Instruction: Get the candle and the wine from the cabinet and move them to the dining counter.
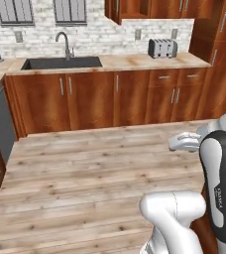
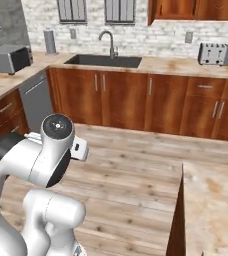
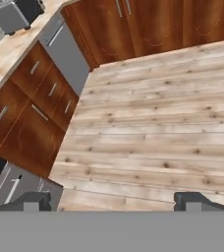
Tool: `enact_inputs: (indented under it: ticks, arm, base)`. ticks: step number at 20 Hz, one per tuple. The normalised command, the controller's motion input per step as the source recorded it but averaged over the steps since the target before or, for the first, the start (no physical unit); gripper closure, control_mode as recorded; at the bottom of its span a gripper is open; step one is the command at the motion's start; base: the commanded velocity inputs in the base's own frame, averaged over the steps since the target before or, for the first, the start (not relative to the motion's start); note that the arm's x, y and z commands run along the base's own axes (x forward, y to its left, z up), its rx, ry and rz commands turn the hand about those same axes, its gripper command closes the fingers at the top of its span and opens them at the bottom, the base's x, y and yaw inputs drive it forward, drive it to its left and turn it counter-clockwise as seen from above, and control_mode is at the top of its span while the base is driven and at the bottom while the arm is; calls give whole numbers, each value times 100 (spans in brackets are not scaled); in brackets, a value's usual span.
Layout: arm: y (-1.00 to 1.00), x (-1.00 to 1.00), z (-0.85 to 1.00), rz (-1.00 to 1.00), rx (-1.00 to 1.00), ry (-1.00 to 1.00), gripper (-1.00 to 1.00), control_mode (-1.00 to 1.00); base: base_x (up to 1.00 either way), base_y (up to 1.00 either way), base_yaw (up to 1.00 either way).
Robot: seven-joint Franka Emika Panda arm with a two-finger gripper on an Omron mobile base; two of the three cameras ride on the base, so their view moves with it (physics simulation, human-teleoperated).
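Observation:
My gripper (image 3: 119, 200) is open, its two dark fingertips (image 3: 33, 201) set wide apart with nothing between them, and it points down at the bare plank floor. The arm is folded close over the base, and its white hand (image 1: 184, 142) hangs above the floor. The reddish-brown wall cabinet (image 1: 135, 9) hangs above the far counter, only its lower part showing (image 2: 196, 9). A corner of the dining counter (image 2: 213, 200), beige marbled stone with a reddish wood front, stands at the lower right of the right base view. The candle and the wine are out of view.
The far counter holds a black sink (image 1: 60, 63) with a faucet and a silver toaster (image 1: 162, 48). A side counter on the left carries a grey oven (image 2: 6, 59) above a dishwasher (image 2: 36, 97) and drawers (image 3: 35, 98). Wide wooden floor (image 1: 85, 168) lies between.

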Motion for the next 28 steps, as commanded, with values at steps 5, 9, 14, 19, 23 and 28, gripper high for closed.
enact_inputs:
  ticks: [5,9,14,19,23,28]
  arm:
    - [0,0,0,0,0,0,-100,100]
    - [0,0,0,0,0,0,-100,100]
    - [0,0,0,0,0,0,-100,100]
    - [0,0,0,0,0,0,-100,100]
    - [0,0,0,0,0,0,-100,100]
    - [0,0,0,0,0,0,-100,100]
  base:
    - [92,0,0]
    - [92,0,0]
    - [92,-2,0]
    - [92,-6,0]
    - [93,-9,0]
    - [94,-16,0]
